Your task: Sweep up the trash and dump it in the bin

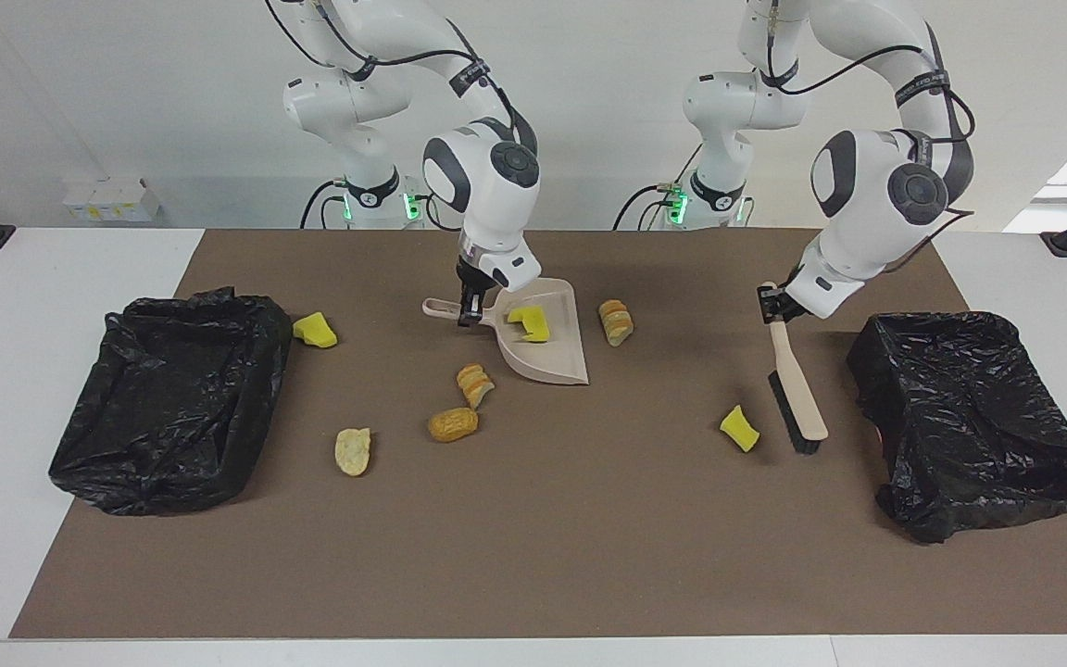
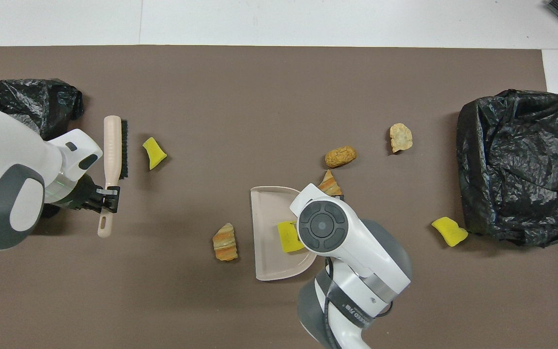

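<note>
My right gripper (image 1: 470, 310) is shut on the handle of the beige dustpan (image 1: 552, 359) (image 2: 265, 218), which rests on the mat with one yellow sponge chunk (image 1: 530, 322) (image 2: 288, 236) in it. A bread lump (image 1: 616, 321) (image 2: 224, 242) lies just beside the pan. My left gripper (image 1: 774, 301) (image 2: 109, 198) is shut on the brush (image 1: 797, 389) (image 2: 113, 145), whose bristle end hangs low beside a yellow sponge chunk (image 1: 739, 428) (image 2: 154, 153). More trash lies loose: bread pieces (image 1: 474, 383) (image 1: 452, 424) (image 1: 353, 451) and a yellow sponge (image 1: 315, 330).
Two bins lined with black bags stand on the brown mat (image 1: 533, 537), one at the right arm's end (image 1: 172, 398) (image 2: 521, 165), one at the left arm's end (image 1: 969, 417) (image 2: 22, 102). The brush is close to the latter.
</note>
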Controlling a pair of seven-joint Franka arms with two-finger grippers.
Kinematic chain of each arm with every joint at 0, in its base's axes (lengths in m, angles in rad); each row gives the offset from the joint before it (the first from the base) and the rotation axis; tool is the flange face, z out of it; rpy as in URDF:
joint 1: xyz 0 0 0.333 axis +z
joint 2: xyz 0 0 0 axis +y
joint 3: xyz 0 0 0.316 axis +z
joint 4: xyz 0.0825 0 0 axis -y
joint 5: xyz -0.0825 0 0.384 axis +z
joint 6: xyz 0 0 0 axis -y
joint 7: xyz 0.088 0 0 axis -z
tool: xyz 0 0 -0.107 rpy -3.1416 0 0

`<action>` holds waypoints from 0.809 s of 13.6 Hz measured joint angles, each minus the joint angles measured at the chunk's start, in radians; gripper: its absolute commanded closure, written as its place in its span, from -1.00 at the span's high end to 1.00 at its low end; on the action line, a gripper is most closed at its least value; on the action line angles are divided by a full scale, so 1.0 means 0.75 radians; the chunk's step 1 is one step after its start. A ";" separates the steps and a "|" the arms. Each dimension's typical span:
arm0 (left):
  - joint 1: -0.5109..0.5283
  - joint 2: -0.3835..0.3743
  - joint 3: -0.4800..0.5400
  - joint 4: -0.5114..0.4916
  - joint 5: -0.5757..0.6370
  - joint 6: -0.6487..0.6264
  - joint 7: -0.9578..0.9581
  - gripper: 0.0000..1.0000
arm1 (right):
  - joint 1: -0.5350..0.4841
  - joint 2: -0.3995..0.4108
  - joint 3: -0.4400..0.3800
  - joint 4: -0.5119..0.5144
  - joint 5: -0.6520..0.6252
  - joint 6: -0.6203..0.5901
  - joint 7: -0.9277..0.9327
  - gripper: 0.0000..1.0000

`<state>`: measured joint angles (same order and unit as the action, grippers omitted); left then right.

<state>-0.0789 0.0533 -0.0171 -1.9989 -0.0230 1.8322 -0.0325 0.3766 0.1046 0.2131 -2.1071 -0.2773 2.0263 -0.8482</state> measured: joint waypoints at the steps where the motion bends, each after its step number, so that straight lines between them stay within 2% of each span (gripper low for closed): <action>1: 0.017 0.021 -0.001 0.014 0.018 0.000 0.040 -1.00 | 0.000 0.000 0.000 0.000 0.000 0.000 0.000 -1.00; 6: 0.052 0.104 -0.016 0.024 0.035 -0.012 0.193 -1.00 | 0.000 0.001 0.000 0.000 0.000 0.000 0.001 -1.00; 9: 0.005 0.093 -0.046 -0.005 0.023 -0.103 0.220 -1.00 | 0.000 0.001 0.000 0.000 0.000 0.000 0.013 -1.00; 11: -0.071 0.056 -0.052 -0.066 -0.062 -0.114 0.216 -1.00 | 0.006 0.001 0.001 0.000 0.000 0.000 0.070 -1.00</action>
<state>-0.1319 0.0956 -0.0562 -2.0485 -0.0693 1.7469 0.1295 0.3808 0.1056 0.2137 -2.1072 -0.2773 2.0263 -0.7960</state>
